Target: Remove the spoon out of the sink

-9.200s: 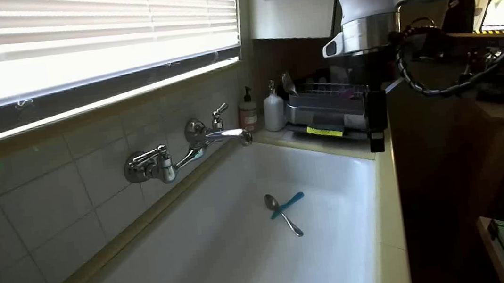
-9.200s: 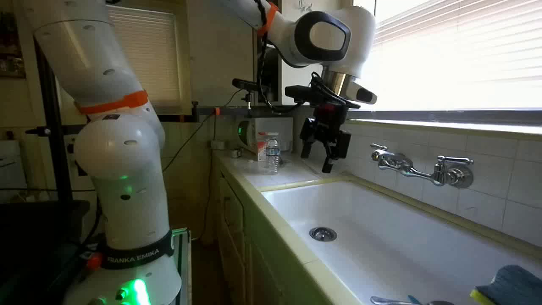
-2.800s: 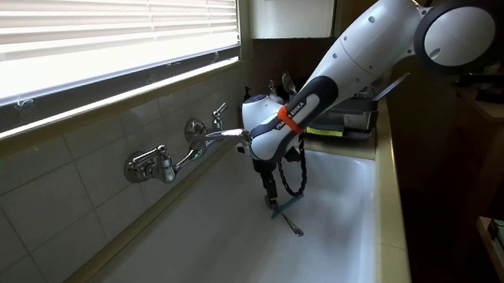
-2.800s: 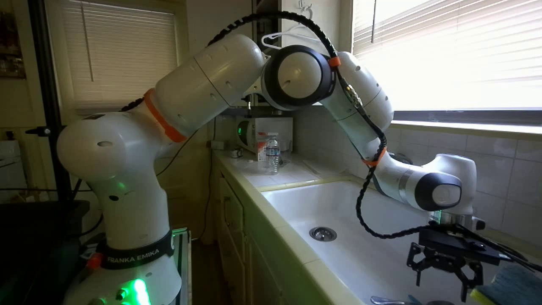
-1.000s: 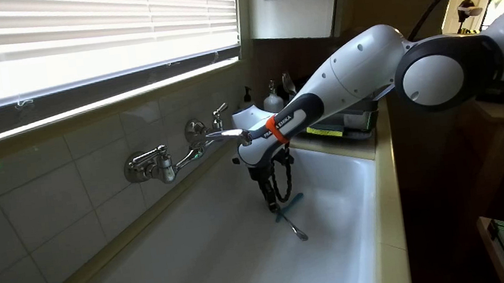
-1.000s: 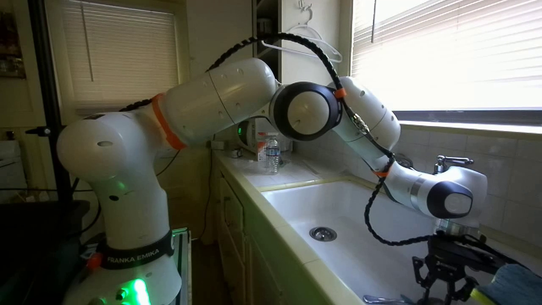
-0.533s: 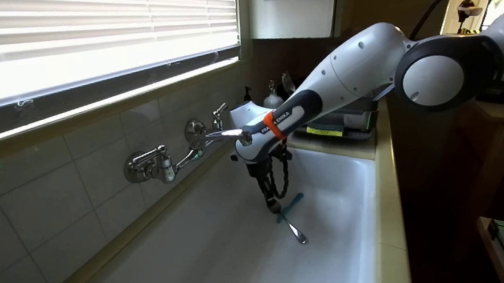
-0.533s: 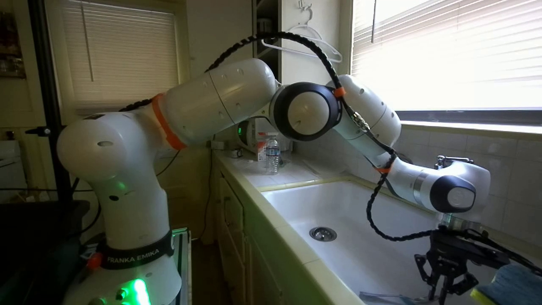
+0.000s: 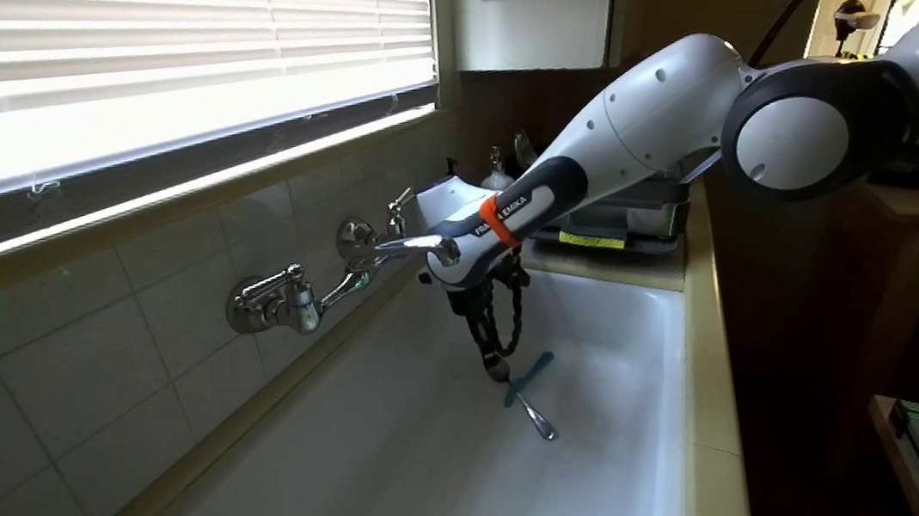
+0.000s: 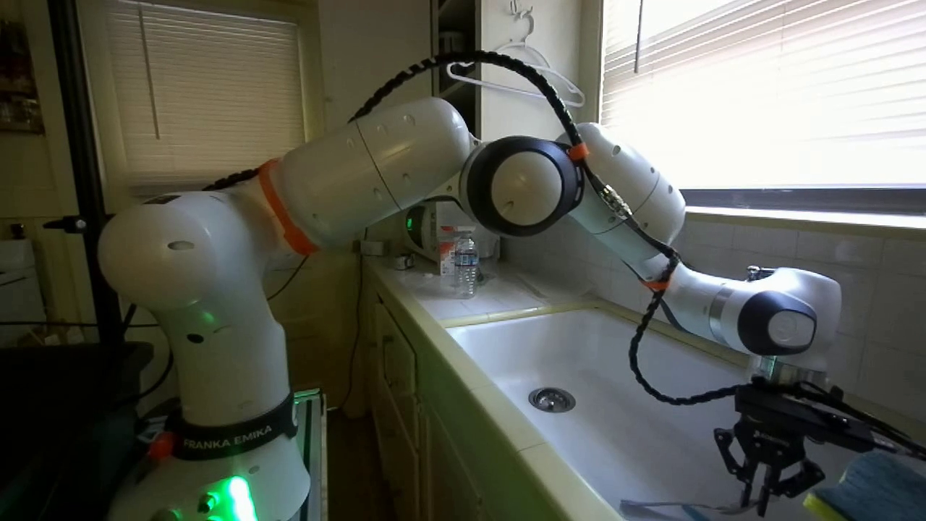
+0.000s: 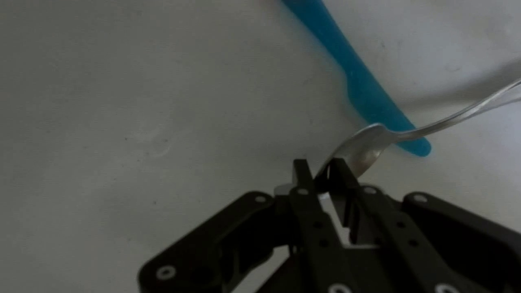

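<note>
- Over the sink [image 9: 346,479], the arm [image 10: 522,187] arches outward, its far end bent low.
- The gripper [image 11: 320,167] points downward, both jaws pinched on the spoon [image 11: 378,138] by its bowl.

Shiny metal spoon [image 11: 370,142]; smooth sink [image 9: 395,456]; glossy tap [image 9: 350,283].

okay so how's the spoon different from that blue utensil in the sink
The spoon is grey metal; the blue utensil is bright blue. The spoon has a scooped end; the blue utensil shows none. The spoon is pinched at that end by the gripper; nothing grips the blue utensil. Both are slim and inside the sink.
</note>
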Controlling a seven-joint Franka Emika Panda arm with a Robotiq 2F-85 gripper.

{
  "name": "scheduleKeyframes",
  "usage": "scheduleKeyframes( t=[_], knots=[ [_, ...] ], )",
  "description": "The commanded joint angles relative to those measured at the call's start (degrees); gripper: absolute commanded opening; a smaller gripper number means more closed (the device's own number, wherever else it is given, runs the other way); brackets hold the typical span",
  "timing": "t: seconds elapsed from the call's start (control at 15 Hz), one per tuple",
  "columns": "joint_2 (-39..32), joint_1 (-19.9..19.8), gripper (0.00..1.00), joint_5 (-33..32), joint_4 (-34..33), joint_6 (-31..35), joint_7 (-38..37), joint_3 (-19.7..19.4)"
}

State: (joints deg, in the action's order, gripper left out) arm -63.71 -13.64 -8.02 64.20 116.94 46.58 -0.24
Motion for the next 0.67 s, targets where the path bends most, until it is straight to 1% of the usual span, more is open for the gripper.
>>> scheduleKeyframes(
  t=[0.0,0.4,0.6],
  knots=[
    [2.93,1.4,0.04,0.09,3.01,3.05,-7.19,-1.6],
    [7.17,2.7,0.04,-1.36,6.45,8.89,-18.12,-3.22],
    [9.26,3.8,0.04,-2.64,8.63,12.17,-23.07,-4.67]
  ],
)
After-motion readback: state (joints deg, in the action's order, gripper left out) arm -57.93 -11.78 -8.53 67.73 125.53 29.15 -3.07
